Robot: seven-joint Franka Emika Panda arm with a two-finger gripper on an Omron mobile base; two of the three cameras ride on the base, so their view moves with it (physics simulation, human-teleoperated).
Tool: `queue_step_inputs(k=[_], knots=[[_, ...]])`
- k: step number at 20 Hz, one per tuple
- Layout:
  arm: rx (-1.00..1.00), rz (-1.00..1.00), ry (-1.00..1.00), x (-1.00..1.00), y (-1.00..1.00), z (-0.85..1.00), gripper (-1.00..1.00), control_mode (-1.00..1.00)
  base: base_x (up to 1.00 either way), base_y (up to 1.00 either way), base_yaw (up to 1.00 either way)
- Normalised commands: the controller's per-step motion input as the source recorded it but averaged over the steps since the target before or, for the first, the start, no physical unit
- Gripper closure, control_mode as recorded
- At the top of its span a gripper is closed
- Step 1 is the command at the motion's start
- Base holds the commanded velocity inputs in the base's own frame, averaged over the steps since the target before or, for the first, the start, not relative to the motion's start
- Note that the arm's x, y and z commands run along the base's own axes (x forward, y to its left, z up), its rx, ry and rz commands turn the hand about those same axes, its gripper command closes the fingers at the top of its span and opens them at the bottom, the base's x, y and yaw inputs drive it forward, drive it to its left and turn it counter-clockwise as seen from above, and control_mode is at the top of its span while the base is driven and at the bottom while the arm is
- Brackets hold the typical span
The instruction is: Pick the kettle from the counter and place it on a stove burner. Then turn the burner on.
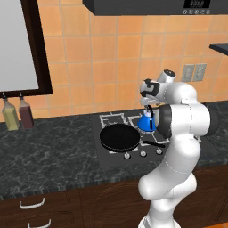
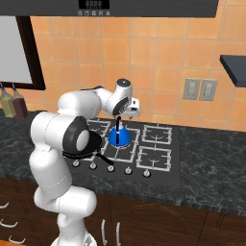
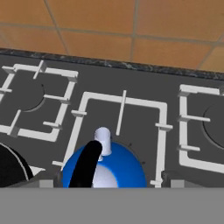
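Note:
The bright-blue kettle point(image 1: 146, 122) point(image 2: 118, 137) point(image 3: 118, 168) stands upright on the centre stove burner point(image 3: 122, 105) point(image 2: 130, 130) of the black cooktop, its black handle arching over the pale lid knob. My gripper point(image 1: 148, 108) point(image 2: 119, 118) point(image 3: 111, 183) hangs just above it. In the hand view its fingertips point(image 3: 46, 183) stand wide apart on either side of the handle, so the gripper is open and touches nothing. The dark marbled counter point(image 1: 44, 151) runs left and right of the cooktop.
A round black frying pan point(image 1: 119, 137) point(image 3: 11, 168) lies on the front-left burner beside the kettle, its handle pointing right. A row of knobs point(image 2: 110, 168) lines the cooktop's front edge. Two bottles point(image 1: 18, 116) stand at the far left. Empty grates point(image 2: 154, 156) lie to the right.

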Motion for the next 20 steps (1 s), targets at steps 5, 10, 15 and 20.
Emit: queue_step_inputs(k=[5, 10, 15, 20], knots=[[0.00, -0.02, 0.00, -0.04, 0.00, 0.00, -1.00, -1.00, 0.00, 0.00, 0.00], [0.00, -0.01, 0.00, -0.02, 0.00, 0.01, -1.00, -1.00, 0.00, 0.00, 0.00], [0.00, 0.00, 0.00, -0.02, 0.01, 0.02, -1.00, -1.00, 0.00, 0.00, 0.00], [0.00, 0.00, 0.00, 0.00, 0.00, 0.00, -1.00, -1.00, 0.00, 0.00, 0.00]])
